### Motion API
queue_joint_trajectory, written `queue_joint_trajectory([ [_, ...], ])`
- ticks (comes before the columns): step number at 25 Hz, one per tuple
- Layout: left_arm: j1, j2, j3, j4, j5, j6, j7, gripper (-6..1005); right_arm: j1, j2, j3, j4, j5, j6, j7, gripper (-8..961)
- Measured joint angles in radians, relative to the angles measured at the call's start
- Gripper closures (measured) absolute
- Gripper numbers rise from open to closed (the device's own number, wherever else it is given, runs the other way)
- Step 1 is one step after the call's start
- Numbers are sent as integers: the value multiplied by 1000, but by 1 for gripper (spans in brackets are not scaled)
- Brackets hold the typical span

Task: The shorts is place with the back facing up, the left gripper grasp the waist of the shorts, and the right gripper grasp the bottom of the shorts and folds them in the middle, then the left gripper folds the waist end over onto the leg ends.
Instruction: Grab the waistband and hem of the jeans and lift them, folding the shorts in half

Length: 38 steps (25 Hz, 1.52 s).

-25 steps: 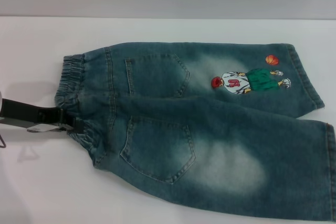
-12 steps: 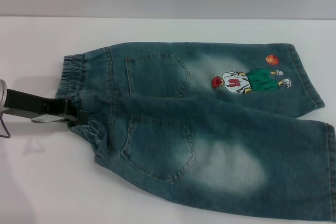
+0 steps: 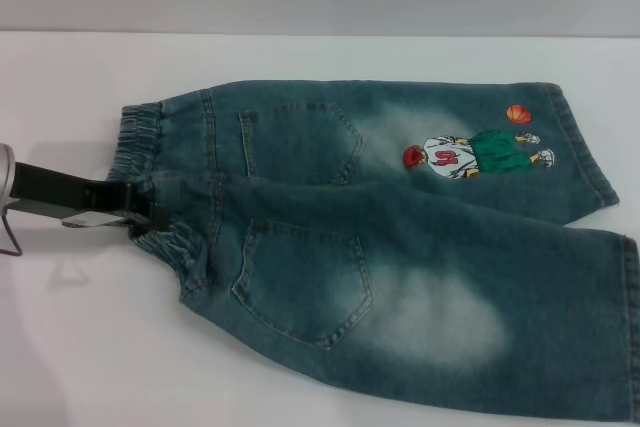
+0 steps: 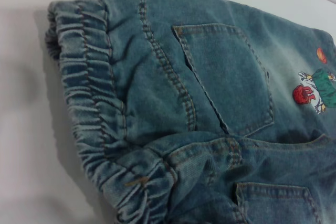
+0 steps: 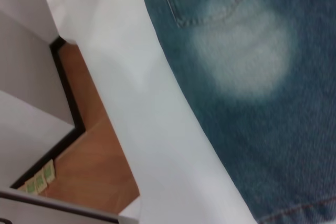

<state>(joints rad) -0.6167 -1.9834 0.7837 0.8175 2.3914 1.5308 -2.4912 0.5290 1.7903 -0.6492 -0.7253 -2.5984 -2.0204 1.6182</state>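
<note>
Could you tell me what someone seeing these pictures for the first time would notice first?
Most likely the shorts, faded blue-green denim spread back-up across the white table, with pale bleached patches and two back pockets. Next comes the embroidered basketball player with an orange ball on the far leg, toward the robot's right. Then the left gripper, reaching in from the robot's left to the waist of the shorts, the ruffled elastic band.

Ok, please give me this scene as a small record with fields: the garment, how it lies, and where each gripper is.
garment: shorts, faded denim, on a white table
side up: back, two patch pockets showing
waist: at the robot's left, bunched
embroidered figure: on the far leg
left gripper: at the waist, touching the elastic band
right gripper: not in view
fold: not yet made
</note>
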Motion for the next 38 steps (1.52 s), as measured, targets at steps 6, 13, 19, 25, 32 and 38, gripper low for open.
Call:
queue_joint_trajectory([
  [6,1,-2,0,-3,0,0,0,957,-1,11,-49,3,-11,29,27,399],
  [13,5,-4,1,-4,0,0,0,957,1,14,-85,20,-26,50,48,399],
  [19,6,-4,1,-5,0,0,0,958,4,26,-107,27,-34,82,58,398],
  [25,9,-6,4,-9,0,0,0,958,7,42,-107,27,-39,100,58,399],
  [32,9,-6,6,-9,0,1,0,958,11,52,-108,29,-61,109,63,398],
  [38,7,-6,8,-9,0,3,-1,958,21,65,-110,28,-88,116,72,404],
])
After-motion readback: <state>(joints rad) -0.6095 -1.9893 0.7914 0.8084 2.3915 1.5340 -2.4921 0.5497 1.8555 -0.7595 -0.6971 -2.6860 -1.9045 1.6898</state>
